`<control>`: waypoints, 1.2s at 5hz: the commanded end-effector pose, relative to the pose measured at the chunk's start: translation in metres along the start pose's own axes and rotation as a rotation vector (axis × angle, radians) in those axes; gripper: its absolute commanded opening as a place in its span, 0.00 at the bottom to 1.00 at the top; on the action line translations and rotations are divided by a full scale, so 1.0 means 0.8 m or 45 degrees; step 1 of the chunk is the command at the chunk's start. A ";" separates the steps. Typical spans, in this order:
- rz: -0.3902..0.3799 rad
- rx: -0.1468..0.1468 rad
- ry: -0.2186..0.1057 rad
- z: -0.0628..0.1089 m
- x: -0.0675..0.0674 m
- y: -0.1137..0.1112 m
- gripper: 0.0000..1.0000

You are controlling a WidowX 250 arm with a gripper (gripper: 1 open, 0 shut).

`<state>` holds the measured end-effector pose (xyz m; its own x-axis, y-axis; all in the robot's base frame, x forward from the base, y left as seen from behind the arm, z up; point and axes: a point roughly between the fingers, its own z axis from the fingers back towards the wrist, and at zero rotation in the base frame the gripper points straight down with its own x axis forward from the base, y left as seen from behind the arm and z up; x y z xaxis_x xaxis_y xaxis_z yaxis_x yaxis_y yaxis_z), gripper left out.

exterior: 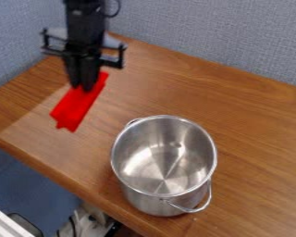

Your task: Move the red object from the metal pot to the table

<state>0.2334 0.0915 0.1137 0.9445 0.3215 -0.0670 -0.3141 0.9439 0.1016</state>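
My gripper (81, 83) points straight down over the left part of the table (225, 88), shut on the upper end of the red object (74, 106). The bright red bar hangs tilted from the fingers, its lower end low over the wood; whether it touches the tabletop I cannot tell. The metal pot (165, 167), shiny and round with a small loop handle at the front, stands to the lower right of the gripper with nothing inside it.
The table's front edge (45, 162) runs diagonally just below the red bar and the pot. A blue-grey wall (237, 37) stands behind the table. Bare wood stretches to the right behind the pot.
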 end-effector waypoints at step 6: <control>0.047 -0.015 -0.086 -0.031 0.064 -0.003 0.00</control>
<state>0.2740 0.1022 0.0752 0.9367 0.3482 -0.0370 -0.3440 0.9348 0.0883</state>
